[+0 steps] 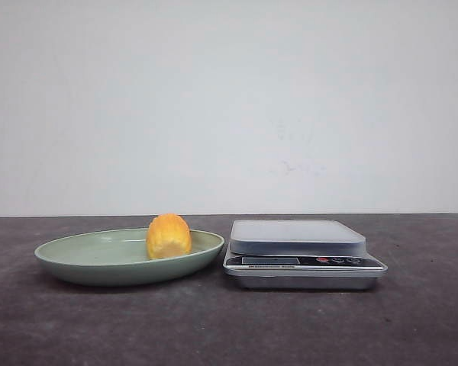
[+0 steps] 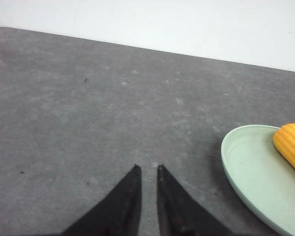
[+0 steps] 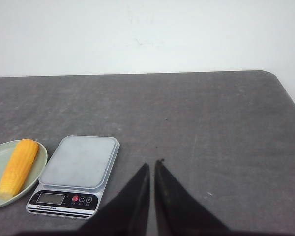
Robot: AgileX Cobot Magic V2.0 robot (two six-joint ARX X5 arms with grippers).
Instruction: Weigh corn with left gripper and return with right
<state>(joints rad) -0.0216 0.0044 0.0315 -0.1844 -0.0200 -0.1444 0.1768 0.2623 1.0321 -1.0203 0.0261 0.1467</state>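
The corn (image 1: 168, 236), a stubby yellow-orange cob piece, lies on a pale green plate (image 1: 84, 252) left of the middle of the table. It also shows in the left wrist view (image 2: 291, 145) and the right wrist view (image 3: 17, 167). My left gripper (image 2: 148, 169) is shut and empty, its black fingers over bare table to the left of the plate (image 2: 246, 167). My right gripper (image 3: 153, 164) is shut and empty, over the table just right of the scale. Neither gripper shows in the front view.
A silver kitchen scale (image 1: 301, 248) with an empty grey platform stands right beside the plate; it also shows in the right wrist view (image 3: 78, 164). The dark grey table ends at a white wall behind, and its right edge (image 3: 287, 96) is visible.
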